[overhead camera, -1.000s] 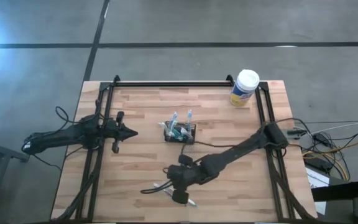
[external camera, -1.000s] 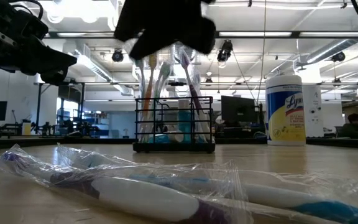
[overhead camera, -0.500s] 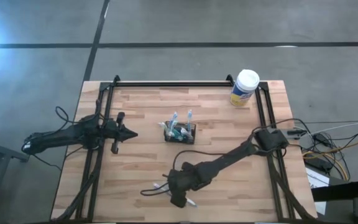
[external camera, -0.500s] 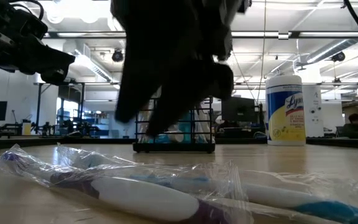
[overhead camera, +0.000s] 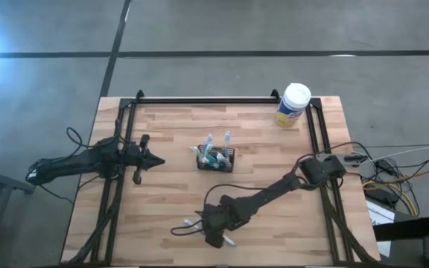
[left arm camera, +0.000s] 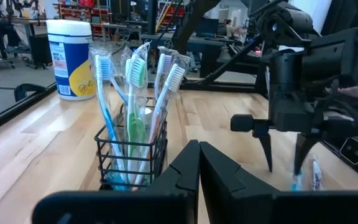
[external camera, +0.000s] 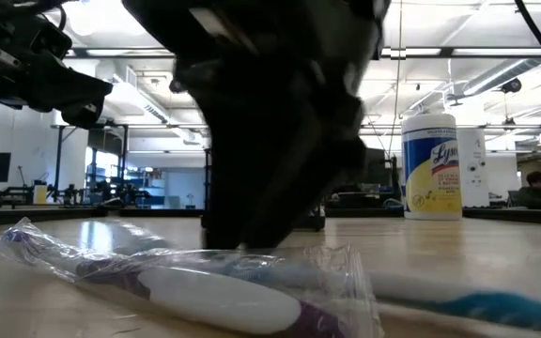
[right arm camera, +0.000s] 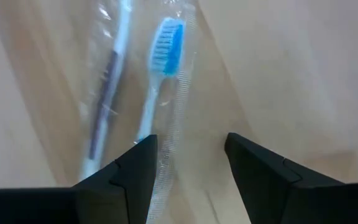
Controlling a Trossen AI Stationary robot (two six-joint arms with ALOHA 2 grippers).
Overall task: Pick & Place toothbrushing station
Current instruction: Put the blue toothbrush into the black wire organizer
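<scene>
High view: toothbrushing station, a small black wire holder, sits at desk centre, with several toothbrushes standing in it. White-lidded canister at 2 o'clock near the far corner. Left tool at 9 o'clock of the holder, well apart from it, fingers shut. Right tool low over the near edge at 6 o'clock, above bagged toothbrushes lying flat.

Low view: right tool fills the middle and hides most of the holder. Clear plastic wrap shows round the loose toothbrushes on the desk; canister label readable only in part.

Left wrist view: holder holds wrapped toothbrushes upright, green, blue and white heads; a teal item lies at its bottom. Left tool's own fingers pressed together, empty. Right tool beyond, tips pointing down.

Right wrist view: fingers spread apart, gripping nothing; a blue-bristled toothbrush in its wrapper lies at the left finger's tip, a darker-handled toothbrush beside it.
</scene>
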